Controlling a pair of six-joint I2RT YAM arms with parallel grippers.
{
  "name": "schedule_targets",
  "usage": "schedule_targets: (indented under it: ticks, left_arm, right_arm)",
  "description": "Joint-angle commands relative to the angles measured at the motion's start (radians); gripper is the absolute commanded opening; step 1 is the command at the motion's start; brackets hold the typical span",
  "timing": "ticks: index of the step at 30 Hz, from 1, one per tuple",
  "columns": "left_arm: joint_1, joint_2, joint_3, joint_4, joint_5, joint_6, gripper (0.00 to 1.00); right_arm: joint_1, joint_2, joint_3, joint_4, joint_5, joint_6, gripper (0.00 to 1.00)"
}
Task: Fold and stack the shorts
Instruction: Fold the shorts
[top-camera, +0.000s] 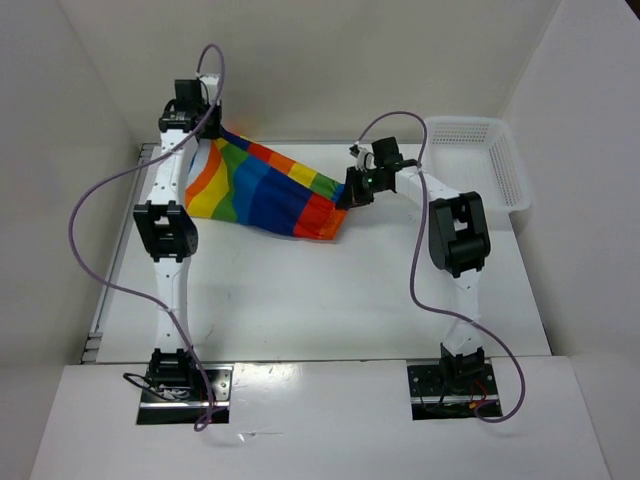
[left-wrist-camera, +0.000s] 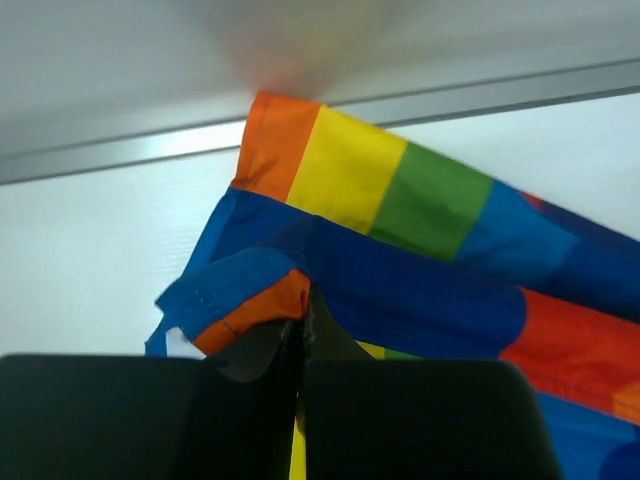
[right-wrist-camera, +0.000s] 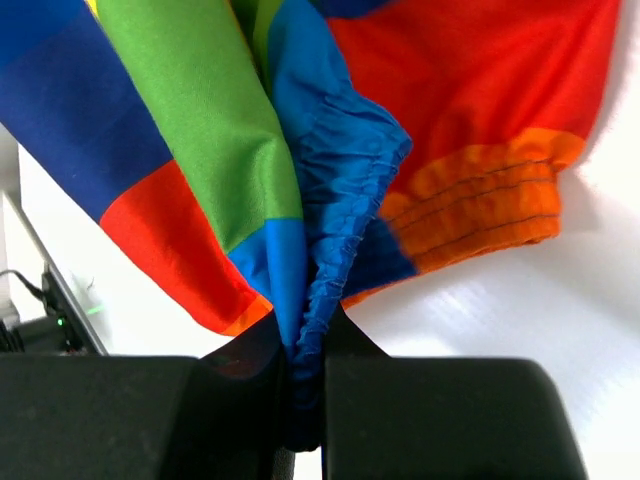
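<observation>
The rainbow shorts (top-camera: 265, 190) hang stretched between my two grippers above the far part of the table. My left gripper (top-camera: 205, 140) is shut on their far left corner; in the left wrist view the cloth (left-wrist-camera: 400, 240) is pinched at an orange and blue edge between the jaws (left-wrist-camera: 300, 325). My right gripper (top-camera: 352, 192) is shut on the right end; in the right wrist view the blue elastic waistband (right-wrist-camera: 345, 190) is bunched between the jaws (right-wrist-camera: 308, 345). The lower edge of the shorts sags toward the table.
A white lattice basket (top-camera: 500, 165) stands at the far right of the table. White walls close in the far side and left side. A metal strip (left-wrist-camera: 120, 155) runs along the table's far edge. Purple cables loop from both arms.
</observation>
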Motion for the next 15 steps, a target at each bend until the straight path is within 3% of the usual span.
schedule_targets:
  ticks: [1, 5, 7, 10, 11, 15]
  left_arm:
    - [0.000, 0.155, 0.084, 0.098, -0.138, 0.008, 0.05]
    - [-0.019, 0.282, 0.221, 0.161, -0.224, 0.008, 0.13]
    - [-0.030, 0.331, 0.262, 0.198, -0.249, 0.008, 0.27]
    - [-0.049, 0.353, 0.275, 0.207, -0.260, 0.008, 0.49]
    - [-0.049, 0.353, 0.275, 0.207, -0.269, 0.008, 0.72]
    - [-0.058, 0.338, 0.284, 0.198, -0.287, 0.008, 1.00]
  right_arm:
    - [-0.015, 0.069, 0.045, 0.010, 0.041, 0.080, 0.00]
    - [-0.015, 0.120, 0.126, 0.019, 0.159, 0.141, 0.10]
    - [-0.015, 0.135, 0.163, 0.019, 0.285, 0.166, 0.14]
    - [-0.015, 0.155, 0.246, 0.007, 0.386, 0.169, 0.51]
    - [-0.015, 0.155, 0.246, 0.007, 0.400, 0.169, 0.72]
    - [-0.015, 0.164, 0.257, 0.007, 0.421, 0.169, 0.89]
